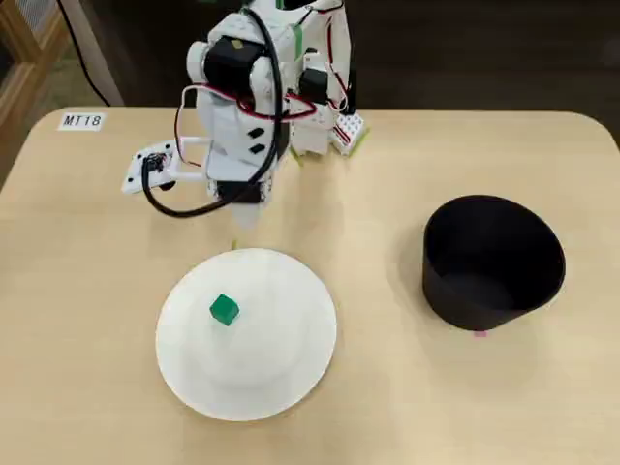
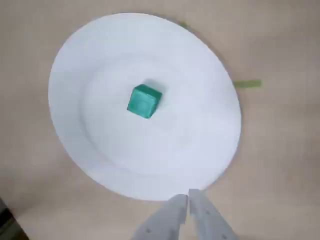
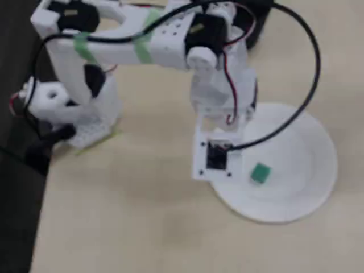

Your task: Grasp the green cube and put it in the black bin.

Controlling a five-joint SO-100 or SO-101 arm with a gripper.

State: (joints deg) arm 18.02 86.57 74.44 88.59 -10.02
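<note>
- In a fixed view, furthest left is the small paper label [image 1: 81, 121] reading "MT18", off to the left of the white arm [image 1: 242, 116] near the table's back corner
- The gripper [image 2: 188, 196] pokes in from the bottom edge of the wrist view, its two pale fingers [image 2: 167, 217] pressed together so there's basically no gap, holding nothing
- It hangs over the tan table [image 1: 87, 291], just off the rim of the white plate [image 2: 100, 165]; in that fixed view the arm's lower end sits right behind the plate's back edge
- The green cube [image 2: 144, 101] is out ahead of the gripper tips, sitting roughly mid-plate, a bit left of the tips in the wrist view, clearly apart from them
- In another fixed view the cube [image 3: 260, 173] shows just right of the wrist camera board [image 3: 215, 156]
- A bit of green tape [image 2: 247, 84] lies on the table right of the plate in the wrist view
- The black bin [image 1: 492, 262] stands upright well to the right of the gripper and plate in a fixed view, not touching either
</note>
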